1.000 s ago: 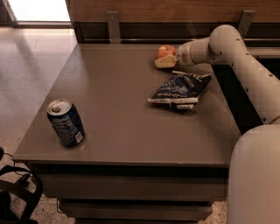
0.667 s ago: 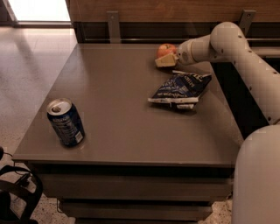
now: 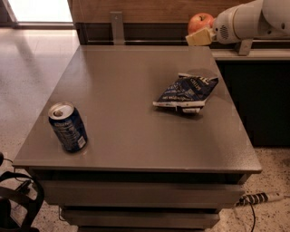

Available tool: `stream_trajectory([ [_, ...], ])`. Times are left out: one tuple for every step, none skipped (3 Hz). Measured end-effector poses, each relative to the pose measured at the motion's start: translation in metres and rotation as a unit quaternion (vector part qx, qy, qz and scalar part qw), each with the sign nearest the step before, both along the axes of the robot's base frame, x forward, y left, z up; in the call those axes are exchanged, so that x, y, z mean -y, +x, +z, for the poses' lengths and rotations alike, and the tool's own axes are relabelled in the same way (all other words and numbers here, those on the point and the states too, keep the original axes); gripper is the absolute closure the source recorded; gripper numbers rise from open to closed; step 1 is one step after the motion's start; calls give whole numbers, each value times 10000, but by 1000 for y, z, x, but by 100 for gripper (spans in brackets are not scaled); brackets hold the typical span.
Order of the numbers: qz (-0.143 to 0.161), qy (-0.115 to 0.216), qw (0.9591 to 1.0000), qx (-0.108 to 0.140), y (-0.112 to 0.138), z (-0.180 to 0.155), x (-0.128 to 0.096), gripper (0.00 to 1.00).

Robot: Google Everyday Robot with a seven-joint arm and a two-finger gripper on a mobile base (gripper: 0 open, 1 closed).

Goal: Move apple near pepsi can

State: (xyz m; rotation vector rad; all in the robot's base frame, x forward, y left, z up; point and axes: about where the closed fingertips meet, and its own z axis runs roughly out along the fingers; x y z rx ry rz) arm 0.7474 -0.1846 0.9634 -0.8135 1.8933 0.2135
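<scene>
- Speckled floor (image 3: 272, 217) runs round the near side; a black strap (image 3: 20, 199) loops up at the near left, and a white power strip (image 3: 259, 198) with its cable lies at the near right.
- Grey-brown table (image 3: 131, 140) fills most of the view, with a stepped base (image 3: 136, 192) visible under its near edge.
- pepsi can (image 3: 68, 127): upright near the table's near-left corner. Dark blue, silver top, white print facing the camera. Nothing is touching it.
- Snack bag (image 3: 186, 89): dark blue and white, crumpled, lying flat right of centre toward the far half. Well apart from the can.
- Dark cabinet front (image 3: 253, 99) sits right of the table, with a pale ledge (image 3: 253, 54) on top of it at the far right.
- gripper (image 3: 199, 32): at the far right, up in the air above the table's far-right corner, on the end of the white arm (image 3: 240, 20) that comes in from the right edge.
- Claw is closed round the apple (image 3: 201, 20). One beige finger (image 3: 198, 38) shows just under and in front of the fruit; the other is hidden behind it.
- Apple is red-orange and clear of the table surface, seen against the far wall. It sits on the opposite diagonal corner from the can, with the snack bag roughly between them.
- Far side: a wood panel (image 3: 149, 9) backs the table, with a grey metal upright (image 3: 117, 27) against it left of centre.
- Bright light comes off the floor at the far left.
</scene>
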Motion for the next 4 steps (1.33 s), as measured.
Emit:
stream_trajectory([
  [314, 182, 9993, -15, -36, 20, 6, 100],
  [592, 410, 9973, -107, -61, 18, 2, 100],
  [778, 625, 9949, -139, -98, 18, -11, 100],
  [970, 710, 9926, -172, -134, 7, -38, 100],
])
